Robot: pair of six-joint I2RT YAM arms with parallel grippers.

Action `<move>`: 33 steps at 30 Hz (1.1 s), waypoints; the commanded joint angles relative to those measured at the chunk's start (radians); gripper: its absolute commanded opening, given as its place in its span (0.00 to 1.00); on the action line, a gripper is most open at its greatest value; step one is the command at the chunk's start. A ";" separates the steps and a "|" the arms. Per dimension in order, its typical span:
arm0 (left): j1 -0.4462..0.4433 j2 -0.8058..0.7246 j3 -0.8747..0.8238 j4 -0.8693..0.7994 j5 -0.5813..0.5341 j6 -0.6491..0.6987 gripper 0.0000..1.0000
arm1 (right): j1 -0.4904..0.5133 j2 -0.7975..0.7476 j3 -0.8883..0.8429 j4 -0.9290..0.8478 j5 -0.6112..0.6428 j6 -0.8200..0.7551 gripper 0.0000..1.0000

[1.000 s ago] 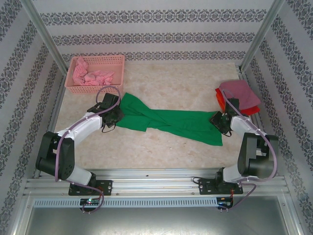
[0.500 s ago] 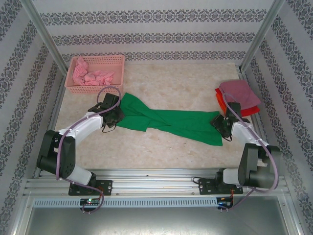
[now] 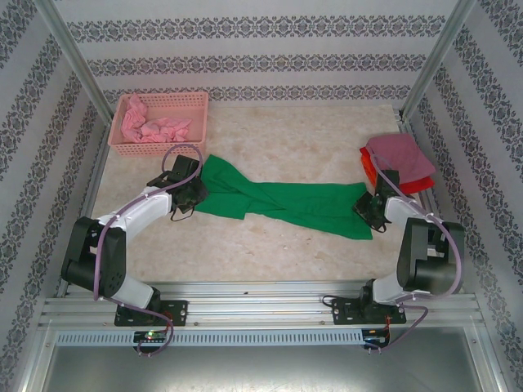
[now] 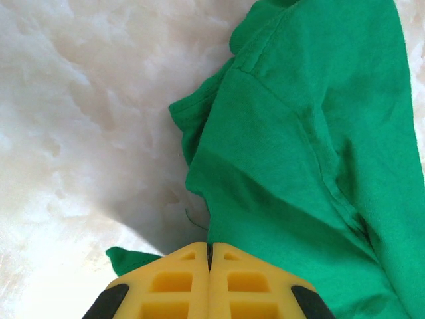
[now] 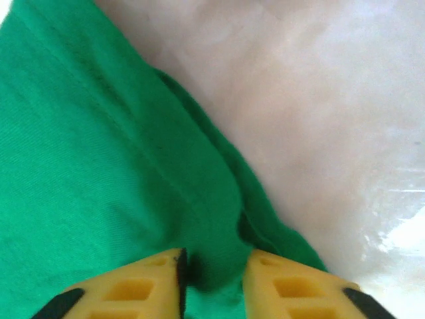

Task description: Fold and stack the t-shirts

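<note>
My left hand [image 4: 209, 251] is shut tight on one end of the green t-shirt [image 4: 312, 133]. My right hand [image 5: 212, 269] has a small gap, still closing around a bunch of the other end. I want to hold both ends so I can pull the shirt flat. It lies stretched across the middle of the table [image 3: 286, 131]. The folded shirts [image 3: 400, 157] sit stacked at the right edge. The pink shirts [image 3: 155, 129] wait in the basket [image 3: 163, 98] at the far left corner.

Shirt [image 3: 282, 204] centre, basket [image 3: 155, 149] far L, stack [image 3: 400, 157] far R
</note>
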 commanded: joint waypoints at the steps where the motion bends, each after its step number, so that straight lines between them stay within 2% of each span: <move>1: 0.010 -0.013 -0.017 0.030 -0.006 0.005 0.00 | -0.006 0.002 0.005 0.013 -0.024 0.017 0.12; 3: 0.010 -0.014 -0.018 0.032 -0.006 0.005 0.00 | -0.006 -0.031 0.007 0.005 -0.020 0.019 0.00; 15: 0.011 -0.064 0.010 0.029 -0.043 0.015 0.00 | -0.005 -0.306 0.091 -0.068 0.016 0.007 0.00; 20: 0.025 -0.134 0.043 -0.003 -0.066 0.030 0.00 | -0.006 -0.403 0.156 -0.101 0.010 -0.006 0.00; 27: 0.116 -0.268 0.169 -0.076 -0.136 0.126 0.00 | -0.016 -0.521 0.363 -0.126 0.032 -0.060 0.00; 33: 0.197 -0.359 0.194 -0.123 -0.157 0.166 0.00 | -0.047 -0.567 0.511 -0.142 0.021 -0.072 0.00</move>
